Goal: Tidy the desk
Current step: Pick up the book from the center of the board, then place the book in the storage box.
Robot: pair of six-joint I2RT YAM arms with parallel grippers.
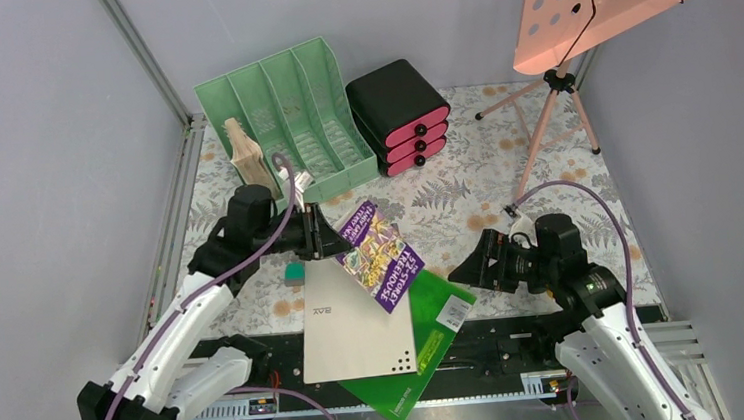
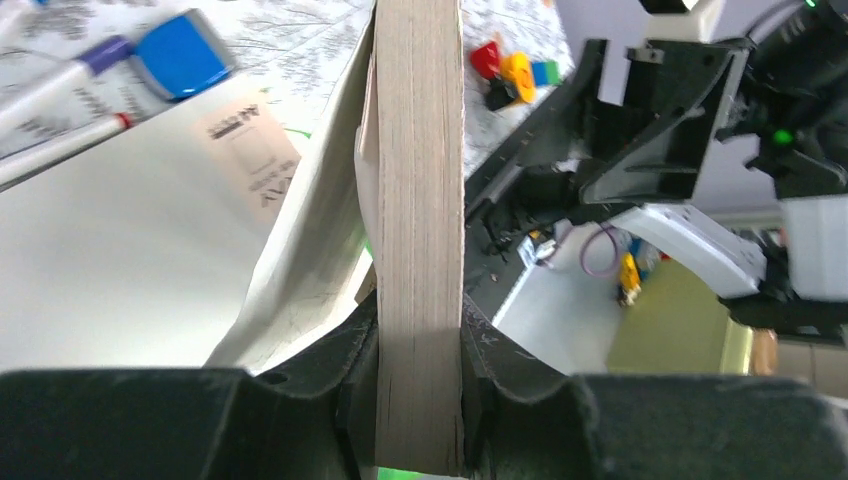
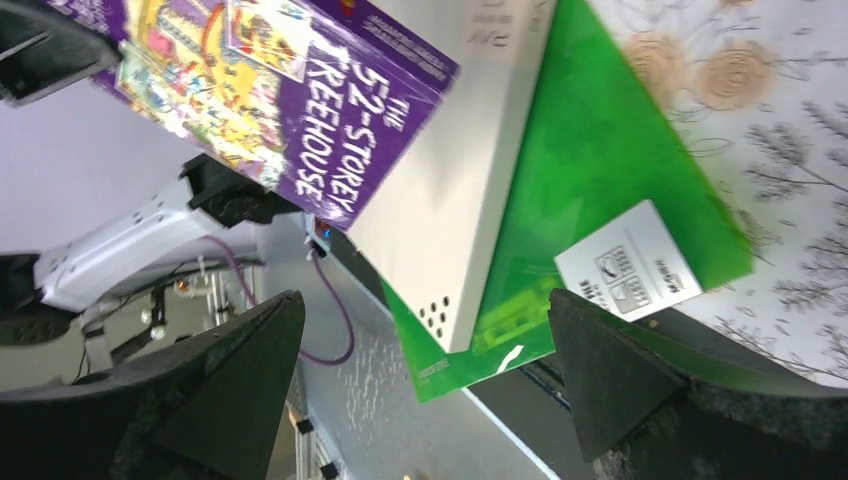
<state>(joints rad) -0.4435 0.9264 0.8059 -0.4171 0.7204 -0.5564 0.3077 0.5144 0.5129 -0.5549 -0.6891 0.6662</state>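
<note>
Tidying hardly begun: one book lifted, the folders unsorted

The desk [image 1: 468, 202] fills the scene, its fern cloth holding a pink music stand at the far right. On the far left the mint-green file rack [image 1: 290, 116] has empty slots, and the black drawer box [image 1: 400, 112] just right of it is shut. At the near edge a white folder [image 1: 353, 332] lies on a green folder [image 1: 443, 330], both overhanging the rail and not yet filed. The purple book [image 1: 380, 255] is clamped by its pages in the left gripper [image 1: 335, 241], above the folders. The right gripper [image 1: 465, 268], jaws spread and empty, faces it. A small green block [image 1: 295, 272] lies loose on the near left
</note>
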